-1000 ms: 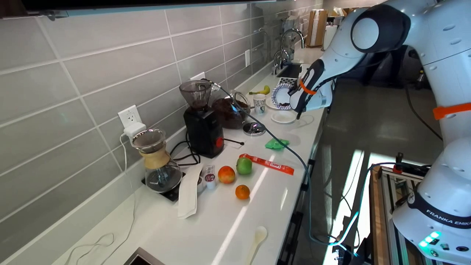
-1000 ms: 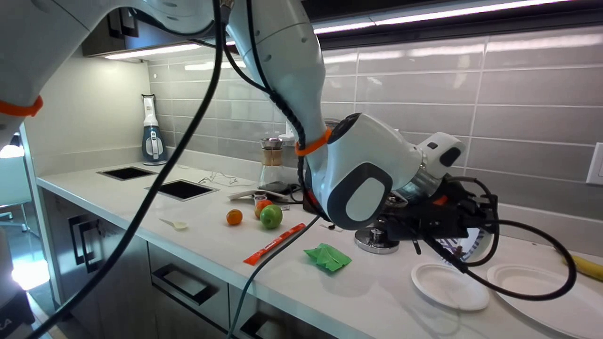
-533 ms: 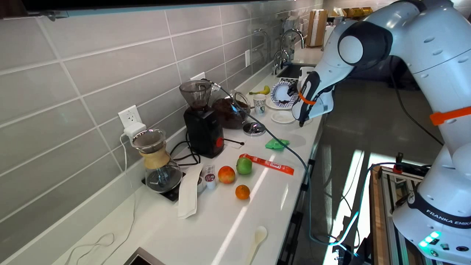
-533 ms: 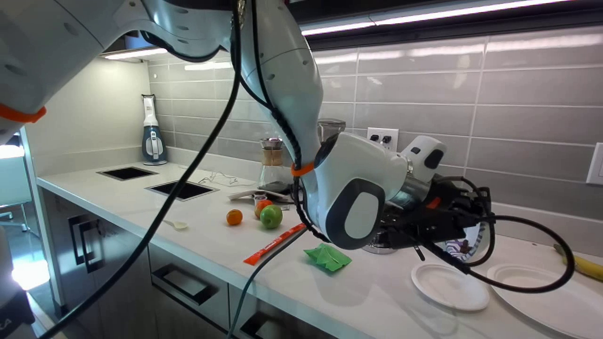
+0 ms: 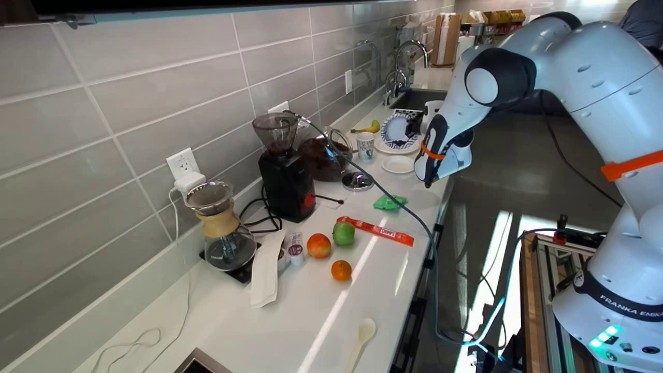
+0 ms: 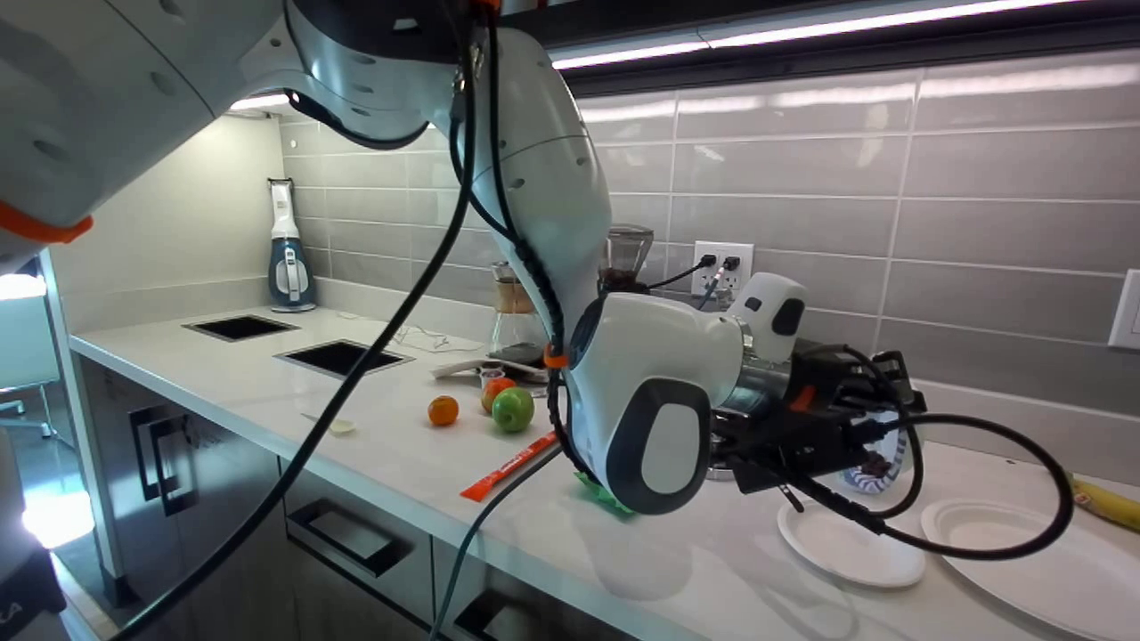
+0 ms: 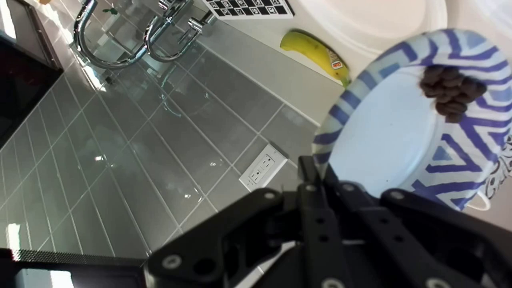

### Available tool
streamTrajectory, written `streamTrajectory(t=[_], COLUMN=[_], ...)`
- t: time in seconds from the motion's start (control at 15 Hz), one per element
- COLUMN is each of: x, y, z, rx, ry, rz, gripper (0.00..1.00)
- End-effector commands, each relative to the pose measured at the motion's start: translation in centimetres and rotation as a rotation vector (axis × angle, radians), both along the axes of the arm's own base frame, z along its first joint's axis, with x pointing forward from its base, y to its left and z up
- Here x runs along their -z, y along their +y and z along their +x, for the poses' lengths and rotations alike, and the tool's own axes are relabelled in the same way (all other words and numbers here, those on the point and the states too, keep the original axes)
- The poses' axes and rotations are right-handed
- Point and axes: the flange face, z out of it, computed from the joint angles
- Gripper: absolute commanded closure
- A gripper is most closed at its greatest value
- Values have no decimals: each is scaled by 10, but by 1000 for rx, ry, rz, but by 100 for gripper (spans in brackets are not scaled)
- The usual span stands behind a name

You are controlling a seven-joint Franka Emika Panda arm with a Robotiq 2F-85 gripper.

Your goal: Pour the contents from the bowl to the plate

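Observation:
A blue-and-white patterned paper bowl (image 7: 380, 136) hangs from my gripper (image 7: 320, 172), whose fingers are shut on its rim. The bowl is tilted, its open face turned toward the camera in an exterior view (image 5: 396, 126). A clump of brown pieces (image 7: 452, 92) lies against its lower side wall. A large white plate (image 5: 382, 147) lies below the bowl; it also shows in an exterior view (image 6: 1033, 579) and in the wrist view (image 7: 384, 20). A smaller white plate (image 5: 399, 165) lies beside it. In an exterior view the gripper body (image 6: 810, 436) hides much of the bowl.
A patterned paper cup (image 5: 365, 147) and a banana (image 5: 369, 127) stand near the large plate. A glass jar (image 5: 323, 158), its metal lid (image 5: 357, 181) and a green packet (image 5: 388, 202) are nearby. The tiled wall (image 6: 997, 223) runs behind; a sink (image 5: 414, 98) lies beyond.
The arm's wrist has lowered and shifted slightly, and the bowl has tilted further. The brown pieces are still inside the bowl. The plates have not moved.

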Motion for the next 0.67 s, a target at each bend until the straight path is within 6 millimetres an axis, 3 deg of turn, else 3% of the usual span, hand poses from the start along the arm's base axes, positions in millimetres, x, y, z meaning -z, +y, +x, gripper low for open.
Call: streamTrajectory(t=[0.0,0.2,0.27,0.6], x=[6,5,-4,-14], y=[5,9,2,-3], z=[-9,-15,-2,6], rx=[-6,-17,-14,-13], ry=[-23,-47,-43,-54], rz=[-71,-111,-109,-141], gripper=[99,99,99,99])
